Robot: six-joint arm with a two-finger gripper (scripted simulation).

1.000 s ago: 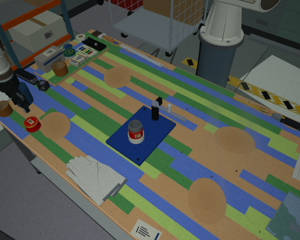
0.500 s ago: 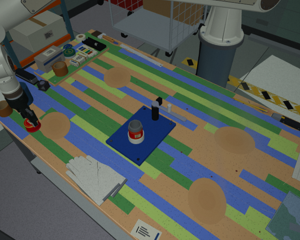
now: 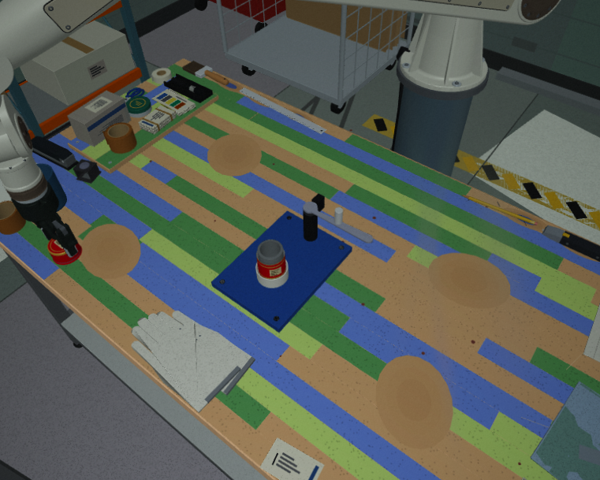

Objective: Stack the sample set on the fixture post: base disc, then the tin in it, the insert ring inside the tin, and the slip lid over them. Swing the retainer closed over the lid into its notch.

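The red slip lid (image 3: 65, 252) lies flat near the table's left edge, beside a round tan mat (image 3: 111, 250). My gripper (image 3: 65, 240) is lowered over the lid with its fingers open around it and holds nothing. On the blue fixture plate (image 3: 283, 267) in the middle of the table, the red-labelled tin (image 3: 271, 268) stands upright in the white base disc, a grey ring showing at its open top. The black post (image 3: 310, 224) stands behind the tin, with the grey retainer arm (image 3: 342, 225) swung away to the right.
The table's left edge runs just beside the lid, and a brown tape roll (image 3: 5, 217) lies close behind my wrist. A white glove (image 3: 190, 349) lies at the front edge. A tray of small items (image 3: 139, 117) sits at the far left.
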